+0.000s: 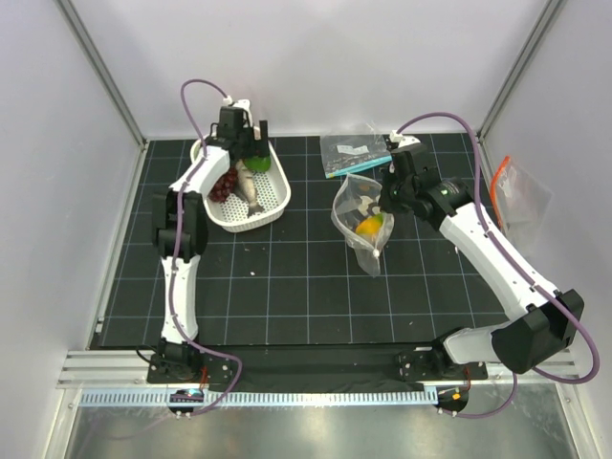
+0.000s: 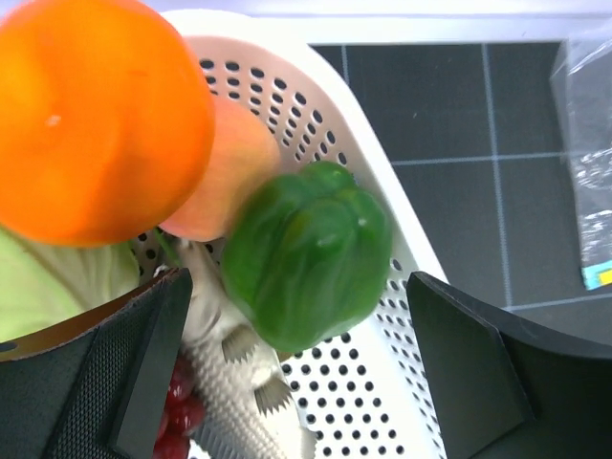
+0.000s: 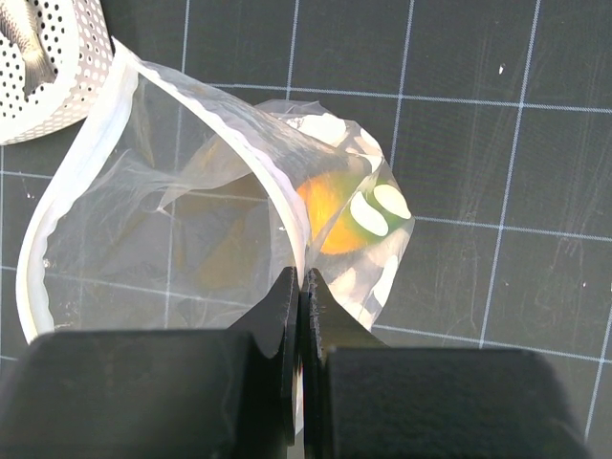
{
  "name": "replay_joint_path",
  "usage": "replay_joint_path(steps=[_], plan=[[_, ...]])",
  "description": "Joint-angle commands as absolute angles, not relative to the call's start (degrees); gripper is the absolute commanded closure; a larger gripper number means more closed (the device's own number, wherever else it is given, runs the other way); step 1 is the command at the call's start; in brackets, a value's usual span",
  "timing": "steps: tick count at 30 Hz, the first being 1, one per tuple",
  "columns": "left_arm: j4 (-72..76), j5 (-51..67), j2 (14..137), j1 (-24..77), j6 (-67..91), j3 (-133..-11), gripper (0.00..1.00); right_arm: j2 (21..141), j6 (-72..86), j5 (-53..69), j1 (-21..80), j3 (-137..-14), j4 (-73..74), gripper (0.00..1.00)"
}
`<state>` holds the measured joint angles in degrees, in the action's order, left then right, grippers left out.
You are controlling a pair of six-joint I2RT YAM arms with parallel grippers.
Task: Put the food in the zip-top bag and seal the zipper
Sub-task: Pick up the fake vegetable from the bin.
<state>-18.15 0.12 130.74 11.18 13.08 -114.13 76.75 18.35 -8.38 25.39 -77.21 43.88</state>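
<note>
The clear white-dotted zip-top bag stands open mid-table with a yellow-orange fruit inside. My right gripper is shut on its zipper rim and holds the mouth open; it also shows in the top view. My left gripper is open above the white basket, its fingers either side of a dark green pepper. An orange, a peach-coloured fruit, a pale green piece, red grapes and a toy fish lie in the basket.
A smaller clear bag with a teal strip lies behind the dotted bag. A clear bag with an orange strip lies at the right wall. The basket sits at the back left.
</note>
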Motion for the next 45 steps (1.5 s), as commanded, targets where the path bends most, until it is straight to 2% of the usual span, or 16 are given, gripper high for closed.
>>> replay_joint_path(steps=[1, 7, 15, 17, 18, 21, 27, 39, 45], plan=[[-22.6, 2.0, 134.5, 10.8, 9.7, -118.4, 0.0, 75.4, 18.3, -8.1, 25.5, -80.4, 43.9, 0.99], [-26.0, 7.8, 138.9, 10.4, 9.6, -124.4, 0.0, 75.0, 18.1, -8.5, 25.5, -80.9, 44.6, 0.99], [-23.6, 5.2, 141.8, 10.4, 11.4, -124.7, 0.02, 74.1, 18.5, -7.8, 25.5, -80.0, 44.5, 0.99], [-21.9, 5.9, 141.6, 10.4, 11.5, -123.8, 0.1, 74.0, 18.5, -7.8, 25.5, -80.0, 44.6, 0.99], [-21.5, 6.4, 140.9, 10.4, 11.4, -123.3, 0.21, 74.0, 18.5, -7.8, 25.5, -80.0, 44.5, 0.99], [-18.0, 7.8, 137.0, 10.4, 12.0, -119.7, 0.43, 74.0, 18.5, -7.7, 25.5, -79.9, 44.5, 0.99], [-12.0, 10.0, 126.8, 10.5, 12.0, -107.2, 0.52, 74.3, 18.5, -7.4, 25.5, -79.7, 44.2, 0.99], [-8.1, 13.1, 107.4, 13.4, 14.8, -92.6, 0.53, 77.0, 18.1, -7.1, 25.5, -80.2, 43.0, 0.99], [-4.1, 14.8, 99.2, 19.8, 18.0, -85.6, 0.53, 79.5, 18.9, -4.9, 25.5, -81.7, 42.1, 0.99]])
